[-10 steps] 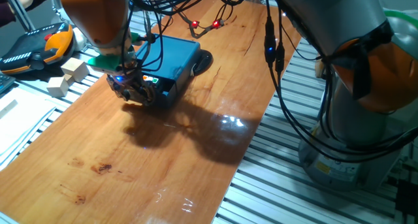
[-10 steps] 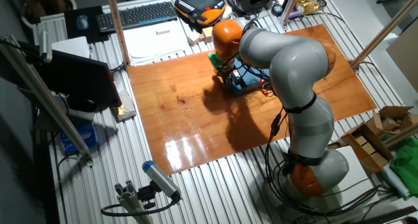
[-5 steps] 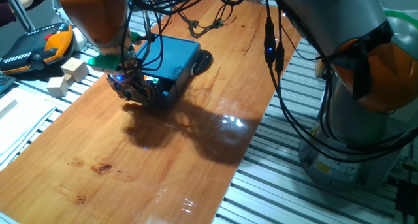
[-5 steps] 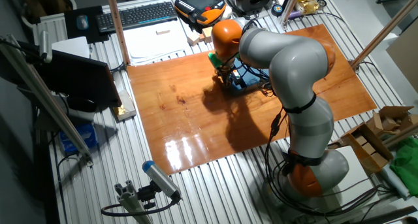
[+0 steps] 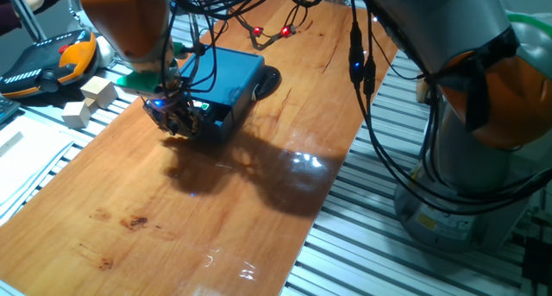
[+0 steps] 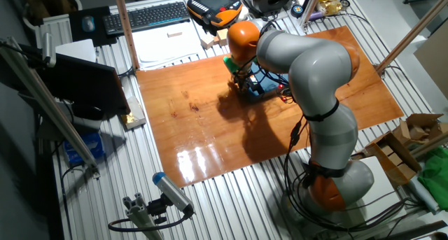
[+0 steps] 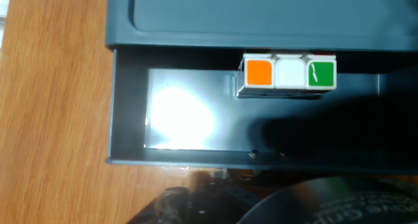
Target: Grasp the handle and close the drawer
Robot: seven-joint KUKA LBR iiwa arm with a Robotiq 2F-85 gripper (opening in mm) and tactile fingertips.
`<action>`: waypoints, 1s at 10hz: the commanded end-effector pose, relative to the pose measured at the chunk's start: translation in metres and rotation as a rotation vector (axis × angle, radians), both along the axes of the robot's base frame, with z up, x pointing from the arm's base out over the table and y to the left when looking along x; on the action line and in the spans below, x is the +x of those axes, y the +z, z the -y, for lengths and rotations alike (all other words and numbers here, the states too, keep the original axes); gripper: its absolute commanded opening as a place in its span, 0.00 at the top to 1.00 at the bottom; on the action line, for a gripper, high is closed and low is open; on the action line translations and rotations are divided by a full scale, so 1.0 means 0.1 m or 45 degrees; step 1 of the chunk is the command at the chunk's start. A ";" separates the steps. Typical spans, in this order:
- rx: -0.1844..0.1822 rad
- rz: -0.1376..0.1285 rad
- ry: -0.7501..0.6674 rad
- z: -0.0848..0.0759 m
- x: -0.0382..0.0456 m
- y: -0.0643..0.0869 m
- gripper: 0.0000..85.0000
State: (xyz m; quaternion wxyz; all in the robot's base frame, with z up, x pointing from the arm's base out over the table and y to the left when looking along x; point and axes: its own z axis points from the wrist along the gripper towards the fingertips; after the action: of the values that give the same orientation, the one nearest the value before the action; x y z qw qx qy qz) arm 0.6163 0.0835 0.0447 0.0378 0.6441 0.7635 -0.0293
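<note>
Gripper: you have the gripper (image 5: 177, 122) low at the front of the drawer, near the far left edge of the counter (image 5: 216, 218). You cannot tell from these views whether its fingers are apart or together; in the hand view only a dark blurred mass shows at the bottom edge.

Handle: you cannot see the knob in any view. Judged from the layout, it sits on the outer face of the front panel, right under or between the gripper's fingers.

Drawer: the drawer (image 7: 130, 129) is pulled out, its front wall nearest the camera in the hand view, its long axis running across the gripper's line of approach. It lies directly ahead of the gripper.

Cube: a multicoloured puzzle cube (image 7: 287, 74) rests inside the drawer against the back, partly under the casing's lip.

Casing: the blue box casing (image 5: 226, 76) stands beyond the drawer, toward the far edge of the counter.

Coming move: your push should run straight from the gripper toward the casing, square to the front panel; a skewed push could likely jam the drawer.
</note>
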 end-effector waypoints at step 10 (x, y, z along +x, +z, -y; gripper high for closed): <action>-0.010 -0.012 0.006 0.08 -0.001 0.01 0.98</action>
State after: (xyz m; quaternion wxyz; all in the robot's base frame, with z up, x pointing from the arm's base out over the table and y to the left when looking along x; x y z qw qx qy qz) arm 0.6162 0.0759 0.0453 0.0369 0.6421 0.7649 -0.0350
